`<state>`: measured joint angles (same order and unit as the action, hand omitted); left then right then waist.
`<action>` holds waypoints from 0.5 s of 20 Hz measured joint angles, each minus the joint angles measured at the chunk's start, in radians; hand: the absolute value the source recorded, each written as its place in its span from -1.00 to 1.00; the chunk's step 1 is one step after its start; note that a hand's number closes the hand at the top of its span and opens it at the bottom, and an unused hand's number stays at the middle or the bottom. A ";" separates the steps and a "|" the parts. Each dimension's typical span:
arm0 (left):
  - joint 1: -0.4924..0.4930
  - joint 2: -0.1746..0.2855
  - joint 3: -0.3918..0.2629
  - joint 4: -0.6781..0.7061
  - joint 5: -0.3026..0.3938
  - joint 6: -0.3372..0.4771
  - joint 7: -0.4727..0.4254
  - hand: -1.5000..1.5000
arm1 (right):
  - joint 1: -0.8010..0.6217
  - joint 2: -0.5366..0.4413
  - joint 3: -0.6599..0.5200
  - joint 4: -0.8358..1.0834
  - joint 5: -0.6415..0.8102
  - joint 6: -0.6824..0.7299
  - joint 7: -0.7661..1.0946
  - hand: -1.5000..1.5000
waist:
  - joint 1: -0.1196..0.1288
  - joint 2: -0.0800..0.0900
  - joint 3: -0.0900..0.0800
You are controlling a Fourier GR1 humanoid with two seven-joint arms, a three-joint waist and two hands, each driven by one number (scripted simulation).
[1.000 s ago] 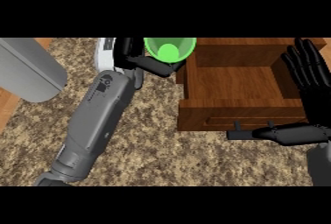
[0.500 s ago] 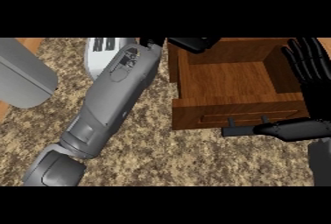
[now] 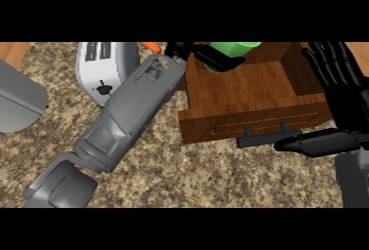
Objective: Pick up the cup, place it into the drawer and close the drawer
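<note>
Bright green cup (image 3: 232, 49) hung over the back-left corner of the open wooden drawer (image 3: 245, 93), its top cut off at the view's edge. The left hand (image 3: 189, 51) curled round it, hiding its side, while the right hand (image 3: 344, 93) stood straight-fingered by the drawer's right wall, thumb near the handle (image 3: 263, 140)

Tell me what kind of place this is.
Most likely a kitchen: a speckled stone counter, a white toaster on it, and an open wooden drawer. The left hand holds a green cup.
</note>
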<state>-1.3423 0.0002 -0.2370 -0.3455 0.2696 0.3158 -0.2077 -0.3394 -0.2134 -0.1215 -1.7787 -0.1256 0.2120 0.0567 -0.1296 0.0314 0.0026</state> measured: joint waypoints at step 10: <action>0.061 0.000 -0.107 0.016 0.086 -0.041 -0.038 -1.00 | -0.049 0.021 0.053 0.013 -0.017 0.034 0.003 -1.00 | -0.061 0.017 -0.001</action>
<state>-1.2811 0.0000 -0.3442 -0.3296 0.3558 0.2752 -0.2459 -0.3880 -0.1923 -0.0681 -1.7655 -0.1422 0.2457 0.0601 -0.1902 0.0483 0.0018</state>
